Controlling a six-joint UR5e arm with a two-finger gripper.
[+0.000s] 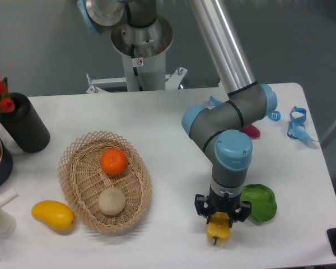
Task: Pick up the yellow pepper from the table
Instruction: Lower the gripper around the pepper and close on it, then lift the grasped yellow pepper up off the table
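A: Where does the gripper (220,219) stand?

B: Low over the near right part of the table (173,123), pointing down at a slight tilt from the arm's blue-capped wrist (233,152). Its black fingers (201,206) flank the top of the yellow pepper (218,231).

A: Clamped on it, then?

B: I cannot tell. The fingers sit on either side of the pepper's upper end, but whether the pads press it or merely bracket it is hidden by the gripper body.

A: And how does the pepper lie relative to the tool?

B: Directly beneath it, between the fingers. Most of its yellow body shows just on the near side of the gripper, and a small dark tip, perhaps the stem, points toward the near edge. Its long axis seems to run near to far, so the fingers close across its narrower width, left to right. It looks to be resting on the table.

A: So the move ahead is vertical?

B: In my judgement yes: no sideways correction looks needed, only a firm close and a straight lift.

A: Anything crowding it?

B: A green leafy vegetable (259,203) lies just right of the gripper. The wicker basket (78,168) holding an orange (113,161) sits well apart to the left, and the smooth yellow fruit (53,216) farther left.
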